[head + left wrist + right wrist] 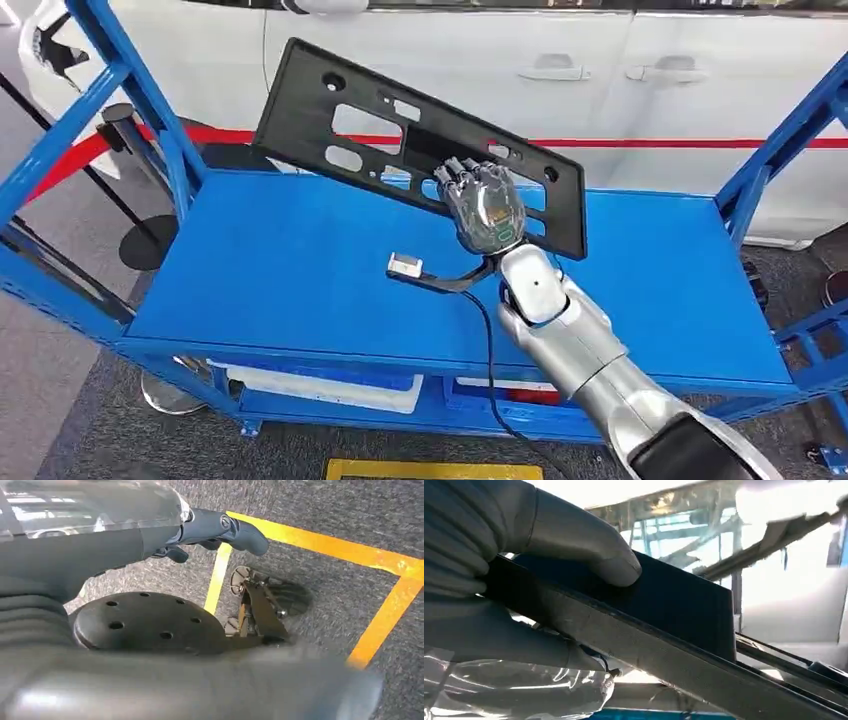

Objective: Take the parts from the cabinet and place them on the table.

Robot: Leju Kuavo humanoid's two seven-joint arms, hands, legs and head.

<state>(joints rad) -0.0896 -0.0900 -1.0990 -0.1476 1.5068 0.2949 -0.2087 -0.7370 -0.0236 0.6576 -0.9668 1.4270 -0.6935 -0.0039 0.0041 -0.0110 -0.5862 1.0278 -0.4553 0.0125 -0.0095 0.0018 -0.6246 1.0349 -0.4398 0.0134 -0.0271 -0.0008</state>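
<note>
Your right hand [487,205] has hold of the black plate [400,130], a long flat plastic panel with rectangular cut-outs and small holes, and it is gripping it along the lower long edge near the middle. In the head view the panel is tilted, its left end raised higher than its right end, and it hangs above the far half of the blue counter [290,270]; whether its lower edge touches the surface you cannot tell from here. From your right wrist view the thick grey thumb [589,545] lies pressed on one face of the black plate [674,595] while the fingers [524,647] wrap under the opposite face, so the panel's edge is clamped between them. The silver right arm [590,360] reaches in from the lower right, with a black cable trailing from the wrist over the counter's front edge. Your left hand [215,530] hangs low over grey carpet crossed by yellow floor tape [320,545]; its dark fingers [235,530] are stretched out loosely with nothing in them. Behind the counter stands a white car [560,70], and a red barrier belt is strung between posts in front of it.
</note>
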